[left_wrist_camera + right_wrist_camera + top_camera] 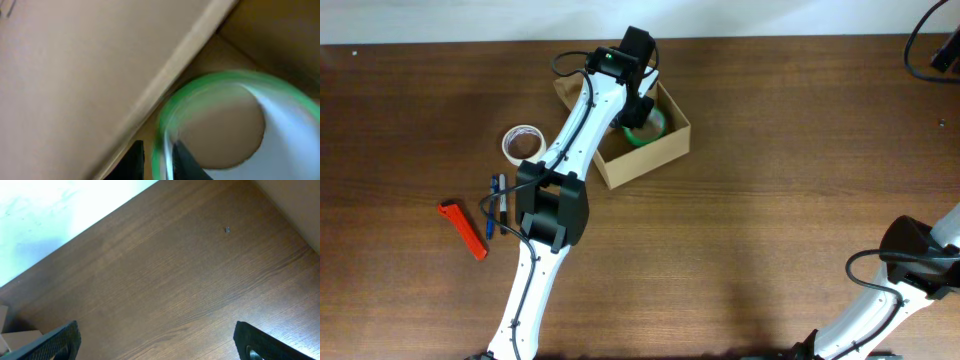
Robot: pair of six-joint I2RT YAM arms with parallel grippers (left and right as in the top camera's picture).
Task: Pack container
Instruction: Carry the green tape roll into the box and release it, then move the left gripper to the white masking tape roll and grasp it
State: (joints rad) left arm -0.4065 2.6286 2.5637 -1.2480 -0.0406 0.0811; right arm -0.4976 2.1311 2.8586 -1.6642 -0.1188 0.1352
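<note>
Down by container [650, 160] wall, left jaws straddle green tape roll [215, 79], grip unclear; right jaws gaping over table [175, 280].

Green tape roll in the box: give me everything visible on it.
The green tape roll is a ring with a bright green outer band and a paler, whitish inner face. Tan cardboard shows through its hole. The wrist view is blurred, so finer detail is lost. It sits inside the open cardboard container, close to a wall and partly hidden by the left arm. The left hand straddles its rim, one dark finger on each side. Whether they press it cannot be told.
</note>
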